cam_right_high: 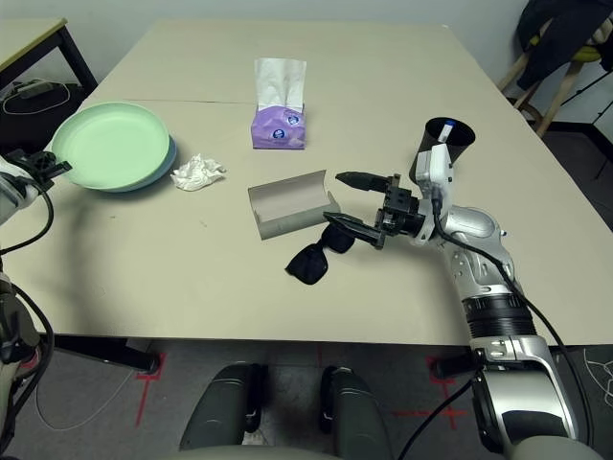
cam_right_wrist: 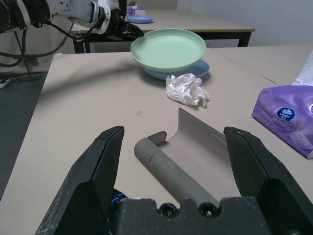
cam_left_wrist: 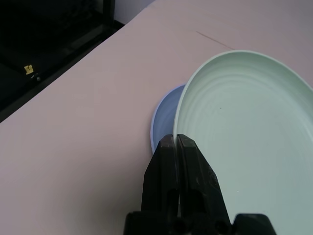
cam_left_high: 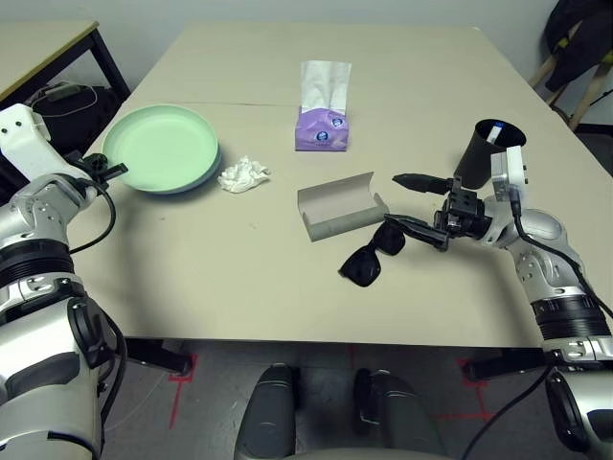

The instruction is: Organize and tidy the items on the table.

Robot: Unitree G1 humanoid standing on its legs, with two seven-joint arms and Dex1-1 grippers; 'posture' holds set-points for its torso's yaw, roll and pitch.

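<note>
Your light green plate (cam_left_high: 161, 147) is held above the light blue plate (cam_left_wrist: 164, 117) near the counter's (cam_left_high: 239, 278) left edge; the left wrist view shows the blue rim that the head views mostly hide. Your left gripper (cam_left_wrist: 177, 147) is pinched shut on the green rim. The open grey glasses case (cam_left_high: 340, 206) and black sunglasses (cam_left_high: 372, 257) lie toward the near edge, with your right gripper (cam_left_high: 414, 202) spread wide beside them, holding nothing.

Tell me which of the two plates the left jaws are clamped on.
The light green plate, the upper one; the left gripper pinches its rim, while the light blue plate lies beneath it.
</note>
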